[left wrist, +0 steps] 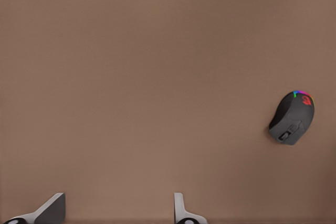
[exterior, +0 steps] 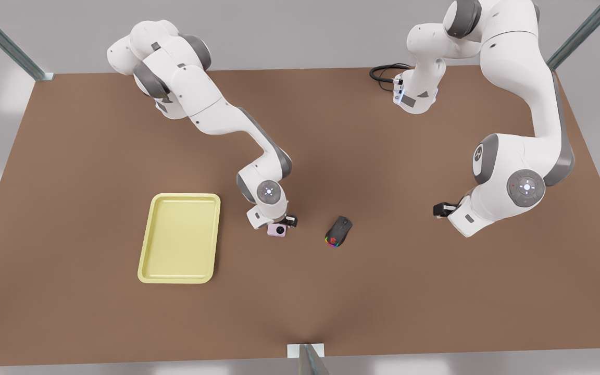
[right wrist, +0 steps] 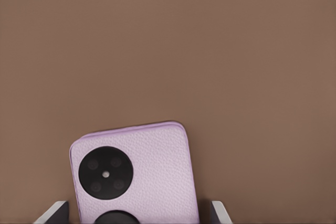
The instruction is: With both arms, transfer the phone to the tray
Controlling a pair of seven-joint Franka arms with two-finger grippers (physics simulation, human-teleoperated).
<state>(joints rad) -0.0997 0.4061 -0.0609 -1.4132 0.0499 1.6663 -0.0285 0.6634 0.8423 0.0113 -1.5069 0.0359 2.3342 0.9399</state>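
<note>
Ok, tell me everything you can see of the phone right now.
The phone is pale pink, flat, nearly square, with rounded corners and a leathery-looking grain. Its face carries a black round camera disc with small lenses and a second black circle, partly cut off. It sits between the right end effector fingers, one on each side, over the brown table, between the yellow tray and the black mouse.

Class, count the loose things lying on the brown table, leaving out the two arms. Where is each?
3. The tray lies toward the front view's left; the phone sits between the right gripper's fingers; the mouse lies between both arms.
</note>
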